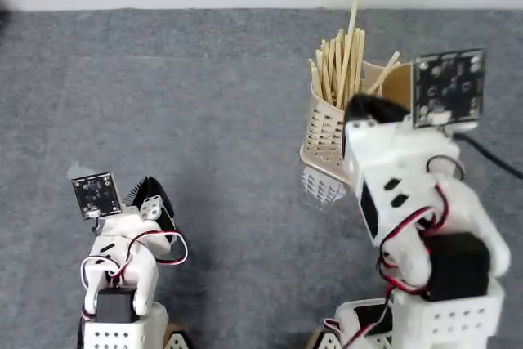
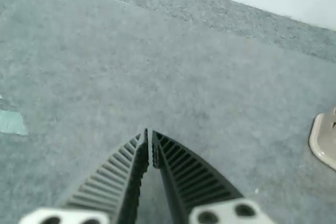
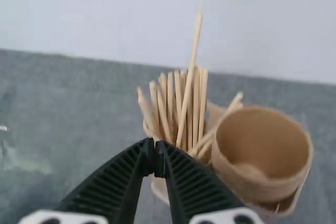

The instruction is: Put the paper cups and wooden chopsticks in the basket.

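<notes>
Task looks about done. Wooden chopsticks (image 1: 339, 59) stand bunched in the basket (image 1: 324, 135) on the far right of the tabletop (image 1: 204, 120), with paper cups (image 3: 260, 150) in the basket touching them; how many are nested, can't tell. Judging by that, little or nothing is left to load. The chopsticks' long axis is near upright, tips up and slightly fanned; one pokes well above the rest, one leans toward the paper cups. Cup mouth opens upward, somewhat tilted. Right gripper (image 3: 155, 162) hangs just beside the basket, fingers pressed together, empty. Left gripper (image 2: 148, 148) sits well apart over bare tabletop, fingers together, empty.
</notes>
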{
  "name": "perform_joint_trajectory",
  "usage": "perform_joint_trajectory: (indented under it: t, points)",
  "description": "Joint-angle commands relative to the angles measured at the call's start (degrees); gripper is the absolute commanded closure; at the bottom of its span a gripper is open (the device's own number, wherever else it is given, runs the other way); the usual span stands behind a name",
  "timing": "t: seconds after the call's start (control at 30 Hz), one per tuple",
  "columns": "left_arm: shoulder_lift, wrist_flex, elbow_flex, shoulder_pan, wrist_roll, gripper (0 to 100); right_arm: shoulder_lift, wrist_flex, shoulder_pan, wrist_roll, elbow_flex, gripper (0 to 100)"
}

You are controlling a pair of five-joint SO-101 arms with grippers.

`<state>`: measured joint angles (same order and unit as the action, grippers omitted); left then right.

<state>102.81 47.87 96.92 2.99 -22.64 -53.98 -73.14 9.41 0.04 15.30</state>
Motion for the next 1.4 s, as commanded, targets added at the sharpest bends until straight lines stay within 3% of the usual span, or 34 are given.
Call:
perform_joint_trajectory:
  t: [0.0,0.23,0.63,0.8,1.07,1.37]
  points:
    - [-0.2,1.3,-0.4,-0.4,-0.4,99,-8.1,1.9,0.1,-3.9,9.8,99.1]
    - [-0.2,1.8,-0.4,-0.4,-0.4,99,-26.9,11.6,0.3,-4.8,34.0,99.1]
    - [-0.4,3.8,-0.4,-0.4,-0.1,99,-50.7,16.1,0.0,-4.9,67.8,99.1]
    - [-0.4,4.0,-0.4,-0.4,-0.2,99,-50.0,15.9,0.0,-5.0,73.2,99.1]
    - [-0.2,13.6,-0.4,-0.4,-0.4,99,-49.9,11.5,-0.3,-4.7,81.0,99.1]
    - [-0.2,21.7,-0.4,-0.4,-0.4,99,-50.0,2.2,-9.8,-4.7,81.1,99.0]
